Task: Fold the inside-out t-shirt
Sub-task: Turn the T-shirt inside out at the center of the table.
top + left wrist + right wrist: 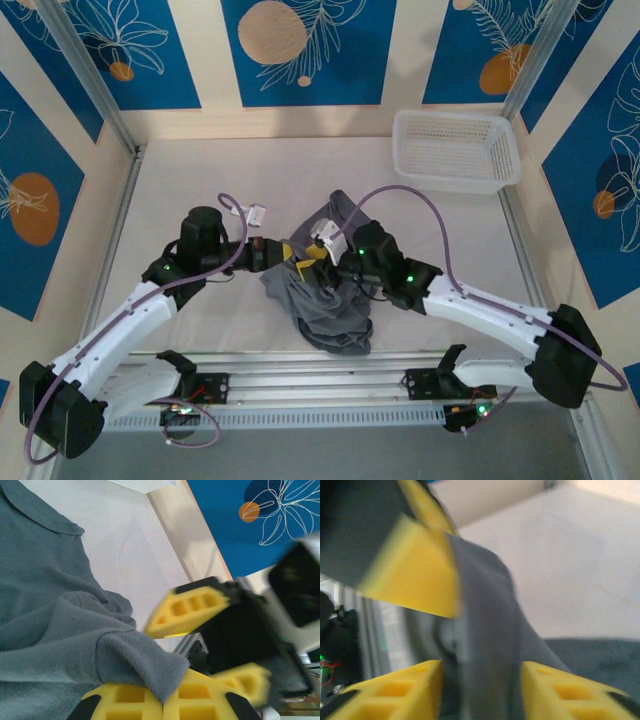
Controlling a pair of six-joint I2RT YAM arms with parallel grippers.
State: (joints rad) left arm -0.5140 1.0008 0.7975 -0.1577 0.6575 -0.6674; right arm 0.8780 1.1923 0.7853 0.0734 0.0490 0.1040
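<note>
Nearest to my bases, a metal rail (330,385) runs along the front edge of the tabletop (200,180). Just beyond it lies the grey t-shirt (330,305), bunched in a crumpled heap at the middle of the tabletop. Its long axis runs roughly from near to far, with a rounded lobe towards the rail and a narrower end towards the back. From above I cannot tell which end is the neck. My left wrist view shows a curved hem lying flat on the pale surface.

My left fingers (162,700) are clenched on a thick fold of the cloth, which drapes over them. My right fingers (480,680) stand apart with cloth running through the gap. That view is blurred, and I cannot tell whether they grasp it. Both pairs meet over the top of the heap, close together.

A purple cable (400,190) arcs over the far end of the shirt.

The tabletop is off-white and plain. A white plastic basket (455,182) sits at the far right corner, well apart from the shirt. Behind it are cream walls with blue panels (300,50) bearing orange discs and white leaf drawings.
</note>
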